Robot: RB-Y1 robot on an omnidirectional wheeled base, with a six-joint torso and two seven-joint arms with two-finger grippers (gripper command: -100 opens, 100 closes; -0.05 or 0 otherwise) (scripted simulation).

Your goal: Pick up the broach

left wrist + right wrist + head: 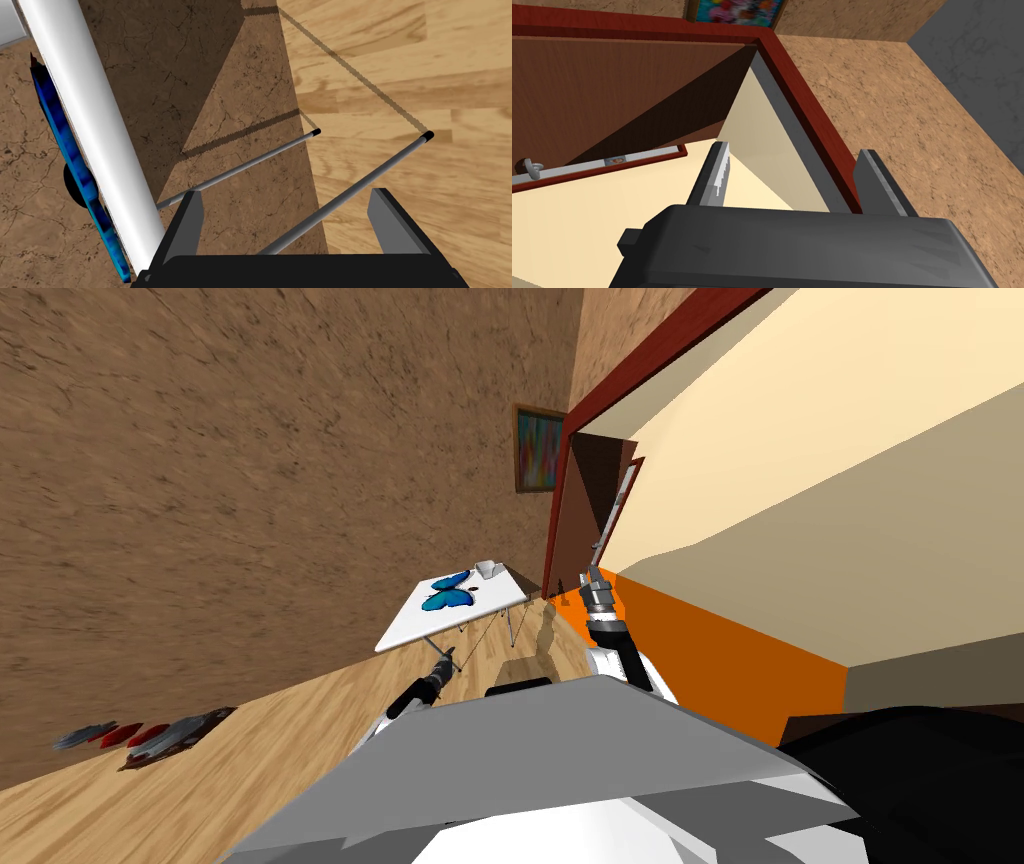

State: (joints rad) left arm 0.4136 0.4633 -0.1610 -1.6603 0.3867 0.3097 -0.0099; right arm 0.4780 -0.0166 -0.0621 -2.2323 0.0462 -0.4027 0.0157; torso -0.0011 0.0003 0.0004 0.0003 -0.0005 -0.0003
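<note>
Nothing is grasped yet: the blue butterfly brooch (448,591) lies toward the white table's (415,628) far end, my left gripper (286,200) spread empty beside its near edge, my right gripper (793,150) likewise apart.

Ahead of us stands the table (410,628), close by the wall (250,468). On it lies the broach (448,591), and just behind the broach, toward the table's far end, sits a small container (487,569). Past the table a picture (538,448) hangs on the wall, and right of it the door (600,478) stands open in its frame (560,518). Our left gripper (449,658) is before the table's near end, the table legs (345,193) in front of it. Far to our left, small items (150,738) lie on the floor (300,728) along the wall.
</note>
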